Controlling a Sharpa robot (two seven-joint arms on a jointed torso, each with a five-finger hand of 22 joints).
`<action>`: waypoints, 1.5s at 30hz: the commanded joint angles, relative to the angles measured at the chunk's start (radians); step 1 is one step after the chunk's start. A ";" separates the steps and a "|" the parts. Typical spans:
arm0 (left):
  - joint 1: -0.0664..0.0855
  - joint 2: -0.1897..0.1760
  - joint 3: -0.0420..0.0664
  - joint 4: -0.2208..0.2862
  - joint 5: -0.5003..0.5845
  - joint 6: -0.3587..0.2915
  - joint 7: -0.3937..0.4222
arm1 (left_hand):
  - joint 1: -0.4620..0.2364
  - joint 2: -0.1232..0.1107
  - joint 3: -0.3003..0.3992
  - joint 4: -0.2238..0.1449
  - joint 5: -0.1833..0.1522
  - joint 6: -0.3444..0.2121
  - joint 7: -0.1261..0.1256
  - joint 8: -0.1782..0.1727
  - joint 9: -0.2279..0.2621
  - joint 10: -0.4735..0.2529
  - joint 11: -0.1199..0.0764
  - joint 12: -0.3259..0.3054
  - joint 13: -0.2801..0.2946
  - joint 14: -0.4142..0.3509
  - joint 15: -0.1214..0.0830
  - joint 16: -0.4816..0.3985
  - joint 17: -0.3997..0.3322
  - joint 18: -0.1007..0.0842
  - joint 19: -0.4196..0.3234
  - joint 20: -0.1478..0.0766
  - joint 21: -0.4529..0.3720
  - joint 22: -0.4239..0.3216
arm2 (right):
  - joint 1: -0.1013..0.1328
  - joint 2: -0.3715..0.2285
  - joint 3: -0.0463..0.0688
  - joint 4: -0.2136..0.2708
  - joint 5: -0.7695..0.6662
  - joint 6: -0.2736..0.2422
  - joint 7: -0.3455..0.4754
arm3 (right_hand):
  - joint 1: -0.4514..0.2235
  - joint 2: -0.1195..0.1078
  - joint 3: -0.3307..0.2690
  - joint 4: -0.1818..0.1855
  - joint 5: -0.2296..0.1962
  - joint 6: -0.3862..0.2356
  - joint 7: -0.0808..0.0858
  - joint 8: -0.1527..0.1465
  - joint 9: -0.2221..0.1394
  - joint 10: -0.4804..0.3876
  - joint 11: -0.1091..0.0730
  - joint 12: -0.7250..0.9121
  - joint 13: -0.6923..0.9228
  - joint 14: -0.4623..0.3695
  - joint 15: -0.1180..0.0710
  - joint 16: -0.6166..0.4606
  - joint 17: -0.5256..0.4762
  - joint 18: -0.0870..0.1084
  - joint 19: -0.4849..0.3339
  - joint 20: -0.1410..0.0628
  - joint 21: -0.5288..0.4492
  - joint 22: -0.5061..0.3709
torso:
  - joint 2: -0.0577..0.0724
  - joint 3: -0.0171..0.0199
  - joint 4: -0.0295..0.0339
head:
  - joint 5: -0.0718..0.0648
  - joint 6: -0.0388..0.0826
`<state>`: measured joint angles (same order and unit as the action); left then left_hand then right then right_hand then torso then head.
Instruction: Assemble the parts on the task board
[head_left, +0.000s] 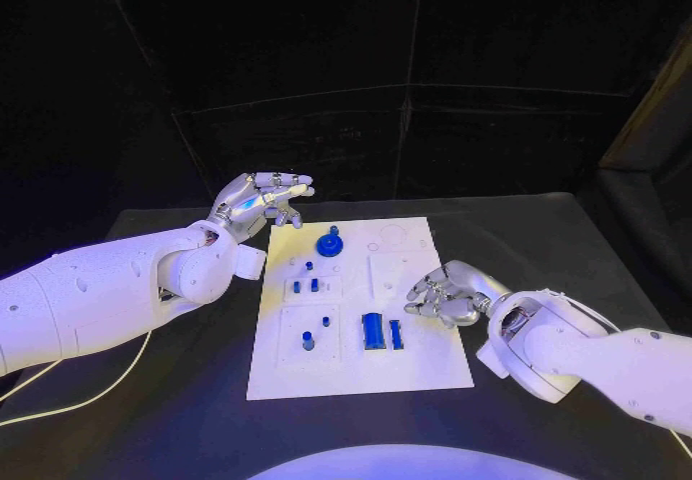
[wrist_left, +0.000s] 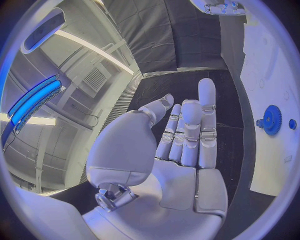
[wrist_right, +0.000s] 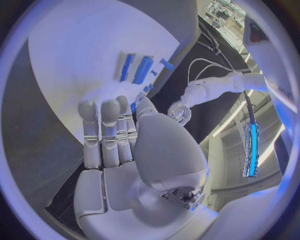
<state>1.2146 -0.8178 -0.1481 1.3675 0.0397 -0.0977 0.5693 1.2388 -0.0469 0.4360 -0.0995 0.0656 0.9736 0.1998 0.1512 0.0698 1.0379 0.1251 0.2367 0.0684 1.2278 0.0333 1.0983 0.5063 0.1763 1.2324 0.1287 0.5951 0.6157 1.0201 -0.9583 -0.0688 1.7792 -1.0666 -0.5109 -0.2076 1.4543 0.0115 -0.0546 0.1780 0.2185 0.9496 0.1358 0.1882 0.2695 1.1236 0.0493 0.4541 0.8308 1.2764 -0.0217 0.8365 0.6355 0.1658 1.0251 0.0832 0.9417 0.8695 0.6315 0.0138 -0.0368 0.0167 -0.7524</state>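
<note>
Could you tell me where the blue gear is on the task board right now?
In the head view the blue gear stands at the far end of the task board, toward its left side, just right of the raised left hand.

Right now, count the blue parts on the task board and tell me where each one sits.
9 visible on the task board: a gear and a small part at the far end; three small pegs mid-board; two pegs near-left; a block with a bar near-centre. The right hand may hide others.
</note>
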 joint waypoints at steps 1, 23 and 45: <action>0.001 0.009 0.001 -0.014 0.003 -0.010 0.023 | -0.031 -0.011 -0.041 0.015 -0.005 0.008 -0.011 0.013 0.001 0.003 -0.008 0.011 0.001 -0.060 0.000 -0.071 -0.069 0.005 -0.045 0.004 -0.039 -0.022 | 0.026 0.019 0.003 -0.077 0.493 -0.009 0.400 | 0.046 0.005 0.020 0.007 -0.019 -0.002 0.030 -0.024 -0.016 -0.080 0.055 -0.203 -0.191 -0.137 0.043 -0.253 -0.147 0.002 -0.126 0.042 -0.212 -0.151 | -0.027 -0.0077 -0.0029 | -0.005 0.024; -0.024 0.139 0.003 -0.235 0.022 -0.075 0.019 | -0.440 0.047 -0.269 0.099 -0.066 -0.344 -0.067 -0.151 -0.070 -0.372 -0.018 -0.237 -0.068 -0.605 0.058 -0.927 -0.506 -0.053 -0.706 0.039 -0.516 -0.447 | 0.084 0.262 0.007 -0.567 0.800 0.137 0.633 | -0.514 -0.012 0.055 -0.178 -0.098 -0.332 -0.008 -0.188 -0.269 -0.432 0.050 -0.454 -0.831 -0.560 0.101 -0.837 -0.636 -0.046 -0.406 0.065 -0.815 -0.690 | -0.072 -0.0066 0.0015 | -0.006 0.156; -0.149 0.049 0.132 0.152 -0.033 -0.604 -0.041 | -0.921 0.047 -0.436 0.099 -0.066 -0.722 -0.200 -0.151 -0.070 -0.773 -0.125 -0.237 -0.068 -0.980 -0.033 -1.098 -0.506 -0.176 -1.023 -0.129 -0.595 -0.616 | 0.030 0.179 0.068 -0.212 1.065 -0.256 0.727 | -1.073 -0.012 0.055 -0.178 -0.219 -0.699 -0.136 -0.188 -0.269 -0.844 -0.049 -0.454 -0.831 -0.986 0.022 -0.837 -0.636 -0.096 -0.773 -0.083 -0.942 -0.797 | -0.087 -0.0138 0.0368 | -0.017 0.152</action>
<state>1.0663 -0.7665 -0.0187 1.5087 0.0339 -0.5607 0.5434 0.4303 0.0001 0.0863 -0.0010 0.0039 0.3397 0.0323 0.0080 0.0025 0.3580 0.0138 0.0071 0.0020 0.3351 0.0073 0.0881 0.0022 0.0603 0.2847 0.0779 0.0081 0.0794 1.0491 -0.7783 -0.0021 1.5599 -0.0621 -0.6799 0.4820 0.5195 0.0011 -0.0065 0.0004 0.0239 0.3414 0.0324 0.0077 0.0020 0.3825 0.0106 0.0073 0.0021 0.3956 0.0043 0.0046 0.0021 0.0990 0.3438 0.0554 0.0301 0.0992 0.5444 0.0001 -0.0005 0.0000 -0.6000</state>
